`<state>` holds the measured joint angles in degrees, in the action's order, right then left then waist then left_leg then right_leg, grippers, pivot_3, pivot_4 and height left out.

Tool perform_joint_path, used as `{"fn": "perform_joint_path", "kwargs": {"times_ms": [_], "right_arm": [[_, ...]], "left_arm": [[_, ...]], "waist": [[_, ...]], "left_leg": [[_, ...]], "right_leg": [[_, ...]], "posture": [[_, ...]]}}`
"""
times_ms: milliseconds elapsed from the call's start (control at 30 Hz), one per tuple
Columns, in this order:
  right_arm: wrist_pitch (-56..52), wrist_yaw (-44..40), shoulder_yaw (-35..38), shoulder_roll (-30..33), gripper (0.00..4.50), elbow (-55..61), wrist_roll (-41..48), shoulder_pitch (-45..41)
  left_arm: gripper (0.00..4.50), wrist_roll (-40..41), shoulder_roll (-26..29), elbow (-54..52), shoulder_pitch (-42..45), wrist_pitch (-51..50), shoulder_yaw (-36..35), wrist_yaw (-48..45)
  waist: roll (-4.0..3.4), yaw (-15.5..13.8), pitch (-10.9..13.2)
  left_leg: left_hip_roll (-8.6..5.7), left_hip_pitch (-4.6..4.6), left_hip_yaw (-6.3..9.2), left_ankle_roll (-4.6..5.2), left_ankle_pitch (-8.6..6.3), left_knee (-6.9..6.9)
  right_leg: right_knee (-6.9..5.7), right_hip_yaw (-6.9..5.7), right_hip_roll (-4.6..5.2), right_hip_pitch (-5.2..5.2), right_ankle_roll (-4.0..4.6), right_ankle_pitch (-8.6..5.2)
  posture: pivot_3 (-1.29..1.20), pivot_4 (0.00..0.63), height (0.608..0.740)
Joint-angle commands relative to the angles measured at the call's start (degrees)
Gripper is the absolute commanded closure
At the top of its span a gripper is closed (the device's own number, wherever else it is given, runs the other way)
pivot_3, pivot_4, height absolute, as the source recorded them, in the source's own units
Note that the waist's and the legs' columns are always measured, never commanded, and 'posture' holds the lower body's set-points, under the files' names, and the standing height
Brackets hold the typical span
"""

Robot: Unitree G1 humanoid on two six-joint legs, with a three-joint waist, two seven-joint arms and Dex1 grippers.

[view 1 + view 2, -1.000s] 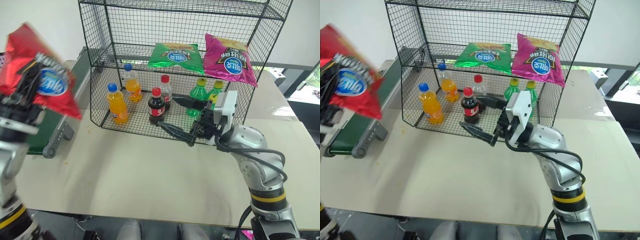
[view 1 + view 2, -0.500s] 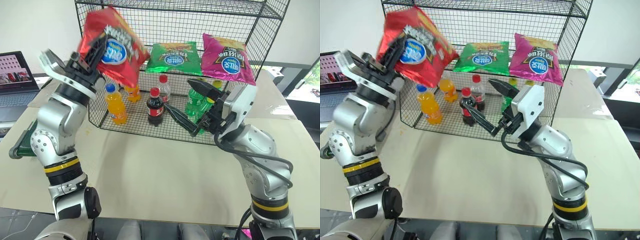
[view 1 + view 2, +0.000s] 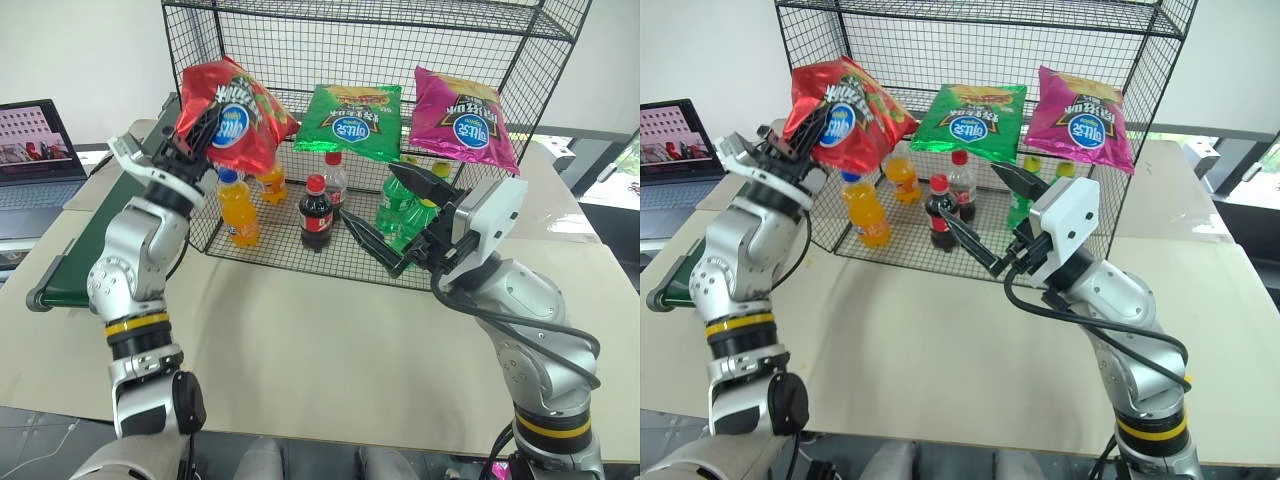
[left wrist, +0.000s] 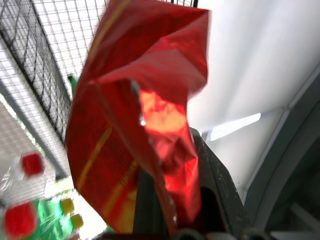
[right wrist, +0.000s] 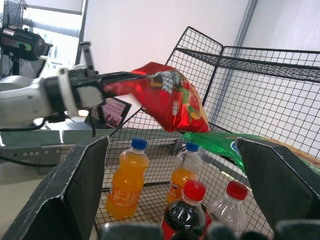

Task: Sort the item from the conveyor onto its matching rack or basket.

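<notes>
chip bag (image 3: 228, 112): red, shiny, crinkled, blue logo; left gripper (image 3: 196, 125) clamps it; right gripper (image 3: 392, 214) agape

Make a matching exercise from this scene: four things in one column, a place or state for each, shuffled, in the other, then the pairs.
Things:
1. red bag
2. green bag
3. cola bottle
4. right gripper

Places or states:
A. open, holding nothing
B. rack's bottom shelf
C. pinched in the left gripper
D. middle shelf, beside the magenta bag

Pairs: 1-C, 2-D, 3-B, 4-A
</notes>
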<state>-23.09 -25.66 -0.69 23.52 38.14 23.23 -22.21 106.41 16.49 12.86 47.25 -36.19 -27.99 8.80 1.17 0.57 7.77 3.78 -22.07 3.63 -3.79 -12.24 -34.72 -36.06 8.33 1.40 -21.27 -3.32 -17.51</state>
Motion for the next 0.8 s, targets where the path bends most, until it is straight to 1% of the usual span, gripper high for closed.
{"fn": "perform_joint_path", "kwargs": {"times_ms": [33,267,500,700,800], "right_arm": [[0.1,0.4,1.1,0.4,0.0,1.9,0.2,-1.4],[-0.1,0.5,1.3,0.6,0.0,1.6,0.5,-3.1],[-0.3,3.0,1.6,-1.5,0.0,0.2,0.9,-8.7],[-0.1,3.2,0.9,-1.9,0.0,-0.3,0.5,-9.3],[-0.1,3.0,0.5,-1.9,0.0,-0.2,0.3,-9.2]], "left_arm": [[4.48,-2.7,-0.4,4.4,3.8,2.6,-1.9,-1.0],[4.48,-14.1,-1.6,13.4,9.1,7.7,-2.6,0.2],[4.48,-19.9,-4.8,18.8,14.6,9.6,-4.5,-5.3],[4.48,-24.3,-6.9,21.9,18.1,9.6,-5.1,-8.3],[4.48,-26.6,-6.1,22.7,18.5,10.1,-6.0,-8.7]], "waist": [[0.0,0.1,0.0],[0.0,0.2,0.0],[0.0,0.1,0.0],[0.01,0.1,0.0],[0.01,0.2,0.0]], "left_leg": [[0.0,0.0,0.0,0.0,0.0,0.01],[0.0,0.0,0.02,-0.01,0.01,0.01],[0.0,-0.01,0.02,-0.03,0.03,0.04],[0.0,-0.09,0.05,-0.02,0.03,0.03],[0.0,-0.06,0.05,-0.02,0.02,0.05]], "right_leg": [[0.01,0.0,0.0,0.0,0.0,0.0],[0.0,0.0,-0.01,-0.01,0.0,0.0],[0.0,-0.02,-0.01,-0.02,-0.01,0.0],[0.05,-0.05,0.0,-0.03,-0.01,0.0],[0.04,-0.05,-0.01,-0.03,-0.01,0.0]], "posture": [[0.0,0.15,0.74],[0.0,0.15,0.74],[0.0,0.15,0.74],[0.0,0.15,0.74],[0.0,0.15,0.74]]}}
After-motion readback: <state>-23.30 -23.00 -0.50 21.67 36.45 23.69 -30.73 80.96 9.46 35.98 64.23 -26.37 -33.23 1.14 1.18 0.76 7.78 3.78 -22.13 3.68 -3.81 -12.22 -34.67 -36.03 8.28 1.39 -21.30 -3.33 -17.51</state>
